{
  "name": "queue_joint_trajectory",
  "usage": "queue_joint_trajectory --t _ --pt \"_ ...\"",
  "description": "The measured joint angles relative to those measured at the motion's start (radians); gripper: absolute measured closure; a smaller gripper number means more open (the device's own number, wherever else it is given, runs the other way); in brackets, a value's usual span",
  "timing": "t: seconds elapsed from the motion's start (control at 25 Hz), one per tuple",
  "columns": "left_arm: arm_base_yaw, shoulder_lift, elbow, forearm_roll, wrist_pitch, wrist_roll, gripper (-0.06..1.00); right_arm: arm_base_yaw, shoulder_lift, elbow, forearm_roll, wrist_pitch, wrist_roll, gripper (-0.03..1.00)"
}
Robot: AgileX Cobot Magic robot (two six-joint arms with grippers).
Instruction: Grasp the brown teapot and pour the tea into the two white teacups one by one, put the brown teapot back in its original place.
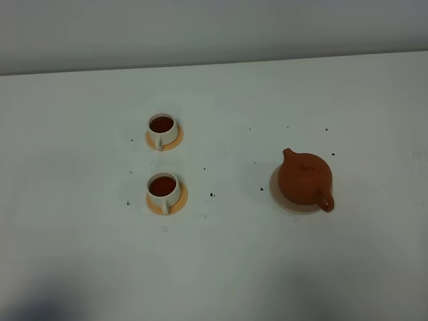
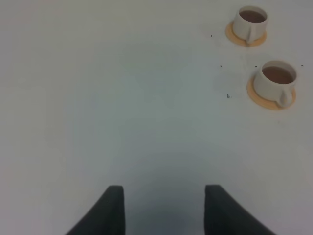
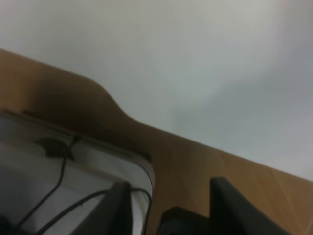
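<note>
The brown teapot [image 1: 305, 178] stands on its pale beige coaster [image 1: 279, 198] at the right of the white table. Two white teacups, one farther [image 1: 162, 128] and one nearer [image 1: 162, 188], stand on orange discs at the left, each holding dark tea. They also show in the left wrist view, the farther cup [image 2: 251, 22] and the nearer cup [image 2: 277, 82]. My left gripper [image 2: 164, 205] is open and empty over bare table, well away from the cups. My right gripper [image 3: 171, 208] is open and empty, off the table's edge. Neither gripper shows in the high view.
Small dark specks [image 1: 212, 195] lie scattered on the table between the cups and the teapot. In the right wrist view a wooden floor [image 3: 205, 161] and a pale box with black cables [image 3: 63, 171] lie below the table's edge.
</note>
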Motion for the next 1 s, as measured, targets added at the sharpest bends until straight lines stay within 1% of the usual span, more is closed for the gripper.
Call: queue_joint_trajectory --t 0.16,0.24,0.36,0.44,1.0 --pt "0.0 0.0 0.0 0.0 0.0 0.0 0.55 0.0 -0.14 0.026 0.0 0.004 0.001 0.59" --pt "0.0 0.0 0.0 0.0 0.0 0.0 0.55 0.0 -0.192 0.029 -0.013 -0.012 0.002 0.59" --pt "0.0 0.0 0.0 0.0 0.0 0.0 0.55 0.0 -0.244 0.057 -0.028 -0.107 0.003 0.59" --pt "0.0 0.0 0.0 0.0 0.0 0.0 0.55 0.0 -0.258 0.068 -0.028 -0.133 0.003 0.59" --pt "0.0 0.0 0.0 0.0 0.0 -0.001 0.55 0.0 -0.261 0.075 -0.028 -0.142 0.0 0.63"
